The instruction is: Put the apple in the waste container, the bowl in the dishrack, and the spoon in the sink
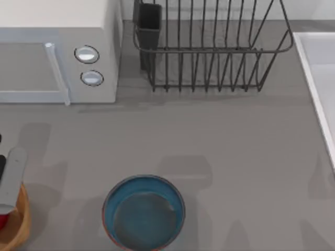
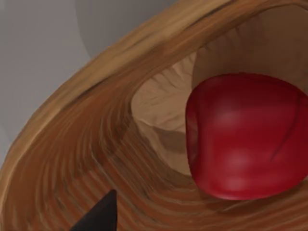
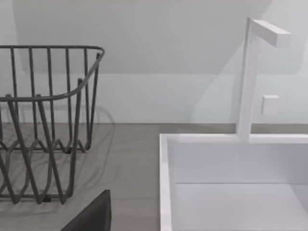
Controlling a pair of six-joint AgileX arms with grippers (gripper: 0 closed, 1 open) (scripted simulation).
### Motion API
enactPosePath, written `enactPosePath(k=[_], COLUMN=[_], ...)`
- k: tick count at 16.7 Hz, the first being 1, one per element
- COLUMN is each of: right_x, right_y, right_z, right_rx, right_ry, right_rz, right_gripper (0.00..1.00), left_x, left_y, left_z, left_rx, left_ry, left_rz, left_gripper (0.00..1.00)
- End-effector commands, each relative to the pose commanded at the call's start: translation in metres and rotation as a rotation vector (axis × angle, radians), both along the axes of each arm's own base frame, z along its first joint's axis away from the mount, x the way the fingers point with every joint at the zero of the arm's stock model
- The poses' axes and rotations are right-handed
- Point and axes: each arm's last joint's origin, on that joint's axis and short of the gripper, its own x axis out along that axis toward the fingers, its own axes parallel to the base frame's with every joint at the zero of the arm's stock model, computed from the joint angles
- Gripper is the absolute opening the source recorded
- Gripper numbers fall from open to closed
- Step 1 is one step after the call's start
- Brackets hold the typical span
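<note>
The red apple (image 2: pixel 245 134) lies inside the tan wooden waste container (image 2: pixel 72 144), apart from the dark fingertip (image 2: pixel 101 216) of my left gripper. From above, that left gripper (image 1: pixel 9 201) hangs open over the waste container (image 1: pixel 21 225) at the table's front left, and a sliver of the apple (image 1: pixel 2 219) shows beneath it. The blue-teal bowl (image 1: pixel 144 214) stands upright at the front middle. The wire dishrack (image 1: pixel 209 52) stands at the back, and the sink (image 1: pixel 314 73) is at the right edge. My right arm is parked, and its open fingertip (image 3: pixel 94 216) faces the dishrack (image 3: pixel 43 134) and the sink (image 3: pixel 166 183). The spoon is out of view.
A white microwave (image 1: pixel 52 52) fills the back left corner, close to the dishrack's dark cutlery cup (image 1: pixel 149 26). A white faucet (image 3: pixel 248 77) rises behind the sink. Bare grey counter runs between the bowl and the dishrack.
</note>
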Motion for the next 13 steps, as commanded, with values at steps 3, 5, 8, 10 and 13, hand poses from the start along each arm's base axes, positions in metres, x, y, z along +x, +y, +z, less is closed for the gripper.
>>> enactPosePath(k=[3, 5, 8, 10, 13], right_x=[0.000, 0.000, 0.000, 0.000, 0.000], right_y=[0.000, 0.000, 0.000, 0.000, 0.000], right_z=[0.000, 0.000, 0.000, 0.000, 0.000], right_rx=[0.000, 0.000, 0.000, 0.000, 0.000], right_ry=[0.000, 0.000, 0.000, 0.000, 0.000], right_rz=[0.000, 0.000, 0.000, 0.000, 0.000], right_gripper=[1.00, 1.00, 1.00, 1.00, 1.00], left_x=[-0.004, -0.013, -0.027, -0.034, -0.048], left_y=[0.001, 0.002, 0.001, 0.001, 0.003], left_z=[-0.003, -0.008, -0.010, -0.002, 0.002], left_rx=[0.003, -0.002, -0.052, -0.125, -0.250], left_ry=[-0.008, -0.043, -0.192, -0.368, -0.593], left_rz=[0.029, 0.092, 0.237, 0.363, 0.551], left_gripper=[1.00, 1.00, 1.00, 1.00, 1.00])
